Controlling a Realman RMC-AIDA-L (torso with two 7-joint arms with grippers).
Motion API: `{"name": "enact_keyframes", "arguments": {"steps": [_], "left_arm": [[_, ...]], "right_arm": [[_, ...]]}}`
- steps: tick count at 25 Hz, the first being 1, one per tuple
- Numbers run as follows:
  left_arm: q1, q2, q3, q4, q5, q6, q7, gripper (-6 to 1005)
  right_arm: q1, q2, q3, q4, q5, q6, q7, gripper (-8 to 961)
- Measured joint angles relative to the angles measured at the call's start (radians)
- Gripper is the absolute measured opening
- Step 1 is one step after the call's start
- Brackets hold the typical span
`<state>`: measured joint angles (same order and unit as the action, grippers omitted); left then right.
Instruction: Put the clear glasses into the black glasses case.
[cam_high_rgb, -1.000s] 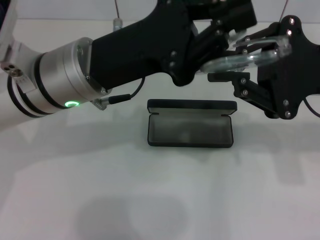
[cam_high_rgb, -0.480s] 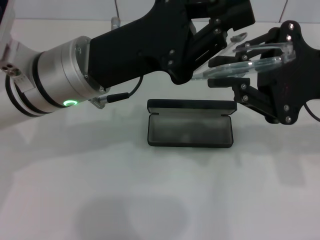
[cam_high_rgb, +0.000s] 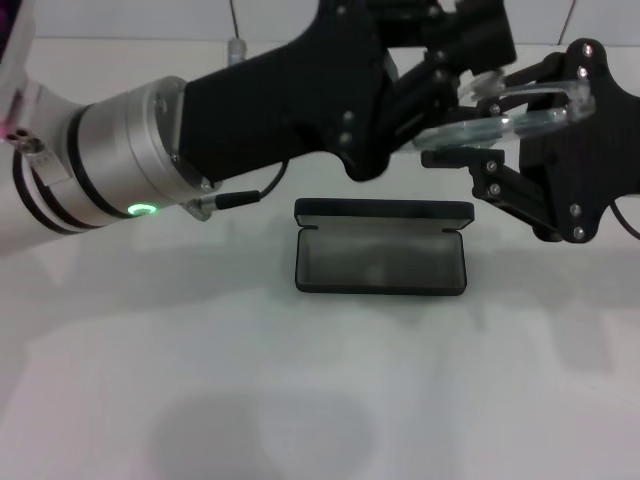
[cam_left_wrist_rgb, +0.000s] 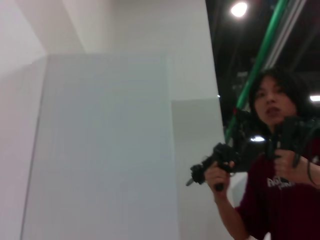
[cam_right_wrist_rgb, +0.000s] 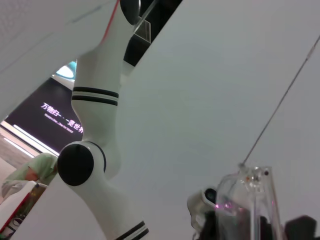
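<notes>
Since half a second ago the clear glasses (cam_high_rgb: 505, 115) have lifted a little and tilted back toward level, held in the air between the two arms. The right gripper (cam_high_rgb: 520, 125) is closed on their frame; the left gripper (cam_high_rgb: 450, 85) is pressed against their other end, but whether its fingers are clamped or spread I cannot tell. The black glasses case (cam_high_rgb: 381, 247) lies open on the white table (cam_high_rgb: 300, 400), below and slightly nearer the robot than the glasses, its long axis running left to right, roughly parallel to the spectacles. The right arm looks better placed to lower them. No lettering on the case is readable.
</notes>
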<state>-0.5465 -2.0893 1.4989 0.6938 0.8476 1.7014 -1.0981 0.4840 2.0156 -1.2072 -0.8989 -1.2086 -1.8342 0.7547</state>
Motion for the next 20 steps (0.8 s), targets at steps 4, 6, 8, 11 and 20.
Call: {"name": "enact_keyframes", "arguments": {"steps": [4,6,8,11,20], "left_arm": [[-0.005,0.001,0.001,0.012,0.027,0.002,-0.001,152],[-0.004,0.001,0.001,0.014,0.030,0.002,-0.001,152],[0.000,0.000,0.000,0.014,0.029,0.002,0.000,152],[0.011,0.000,-0.013,0.014,0.027,0.003,0.004,153],[0.087,0.034,-0.151,0.021,0.041,0.015,-0.001,153]], "right_arm": [[0.000,-0.002,0.000,0.002,0.000,0.007,0.000,118],[-0.001,-0.002,0.000,0.002,0.000,0.007,0.000,118],[-0.001,-0.002,0.000,0.002,0.000,0.008,0.000,118],[-0.002,-0.002,0.000,0.003,0.000,0.008,0.004,118],[-0.048,-0.002,-0.001,-0.073,-0.058,0.019,0.108,117]]}}
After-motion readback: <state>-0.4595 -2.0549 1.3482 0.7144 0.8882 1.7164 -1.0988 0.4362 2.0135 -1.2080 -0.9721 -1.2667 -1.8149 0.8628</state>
